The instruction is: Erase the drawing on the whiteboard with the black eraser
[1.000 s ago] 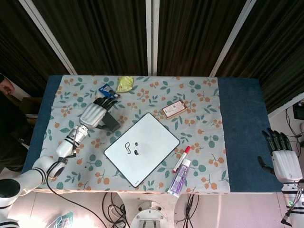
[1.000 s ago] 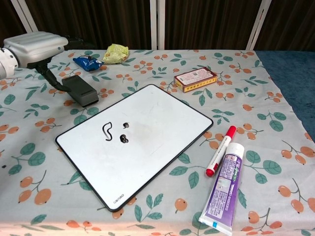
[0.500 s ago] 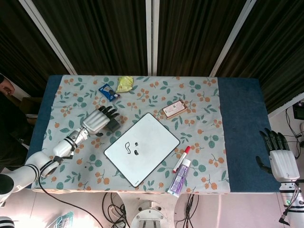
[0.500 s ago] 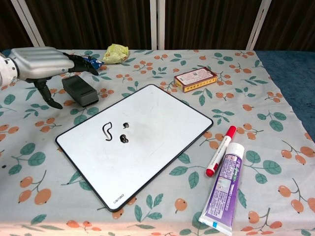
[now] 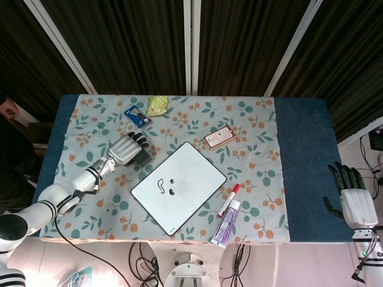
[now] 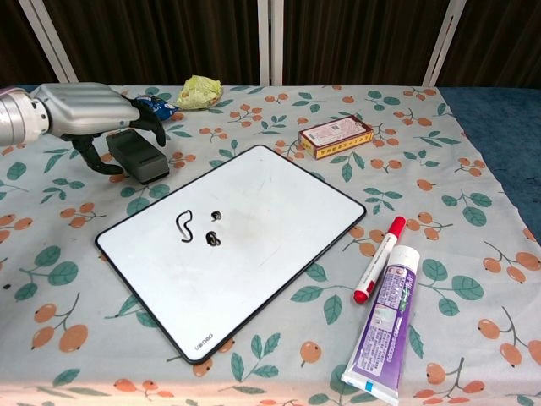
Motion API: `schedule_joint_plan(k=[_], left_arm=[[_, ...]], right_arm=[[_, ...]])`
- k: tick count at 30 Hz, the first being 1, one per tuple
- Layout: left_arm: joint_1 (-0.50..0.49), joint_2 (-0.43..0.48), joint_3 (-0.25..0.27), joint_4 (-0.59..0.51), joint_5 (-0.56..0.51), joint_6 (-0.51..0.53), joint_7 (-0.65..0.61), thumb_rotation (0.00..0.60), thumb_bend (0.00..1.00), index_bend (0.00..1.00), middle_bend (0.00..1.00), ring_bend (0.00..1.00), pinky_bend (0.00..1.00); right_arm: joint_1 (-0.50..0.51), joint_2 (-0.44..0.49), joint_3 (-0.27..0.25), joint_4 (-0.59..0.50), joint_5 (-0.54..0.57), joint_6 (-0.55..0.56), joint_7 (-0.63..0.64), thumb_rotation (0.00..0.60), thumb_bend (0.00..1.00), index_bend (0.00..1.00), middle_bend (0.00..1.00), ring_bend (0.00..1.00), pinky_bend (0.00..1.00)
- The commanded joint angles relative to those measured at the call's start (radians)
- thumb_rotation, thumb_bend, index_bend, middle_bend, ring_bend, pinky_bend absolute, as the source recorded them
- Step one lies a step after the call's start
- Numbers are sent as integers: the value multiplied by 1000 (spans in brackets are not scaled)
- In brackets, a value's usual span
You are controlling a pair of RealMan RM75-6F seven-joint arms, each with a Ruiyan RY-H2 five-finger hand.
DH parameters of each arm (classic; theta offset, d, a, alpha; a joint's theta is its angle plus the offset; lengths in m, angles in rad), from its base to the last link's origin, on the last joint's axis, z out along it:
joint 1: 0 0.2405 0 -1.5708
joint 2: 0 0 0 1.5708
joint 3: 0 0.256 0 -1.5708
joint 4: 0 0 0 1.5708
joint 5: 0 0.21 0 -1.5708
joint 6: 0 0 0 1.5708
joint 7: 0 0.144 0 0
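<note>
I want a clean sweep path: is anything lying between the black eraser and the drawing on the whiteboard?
Nothing visible. The black eraser, under the left robot hand, sits just beyond the whiteboard, with only bare tablecloth and white board before the drawing.

The head view looks straight down from high up; the chest view looks forward, low and near. Both share the whiteboard (image 5: 178, 187) (image 6: 230, 245).

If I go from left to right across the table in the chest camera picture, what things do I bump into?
Left hand → black eraser → yellow crumpled wrapper → whiteboard → red-and-yellow box → red marker → purple tube.
</note>
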Motion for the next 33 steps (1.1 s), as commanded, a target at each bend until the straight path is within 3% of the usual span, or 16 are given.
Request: schedule_joint_plan(k=[1,11,20,25,33], left_arm=[[4,-5,0,6,-1,11,-6,600,286,293,230,159,284],[19,-45,-2,51,0,66,-85,600,324,491,410,323,469],[24,-39,-25,48,-4,135,-122,600,337,544,458,367,513],[17,39,-37,-111,-4,151,-106,600,364,565,478,384,525],[9,155,15,-444,37,104,94,600,383,599,511,411,546]], right_arm=[[0,0,0,0,1,-1,-1,600,262,0,0,0,0],[-1,1,0,-1,7,-6,-3,600,263,0,0,0,0],[-2,4,2,0,5,1,8,600,262,0,0,0,0],[-4,6,2,6,3,4,19,600,262,0,0,0,0],[-6,7,5,16,-2,16,42,600,263,0,0,0,0]])
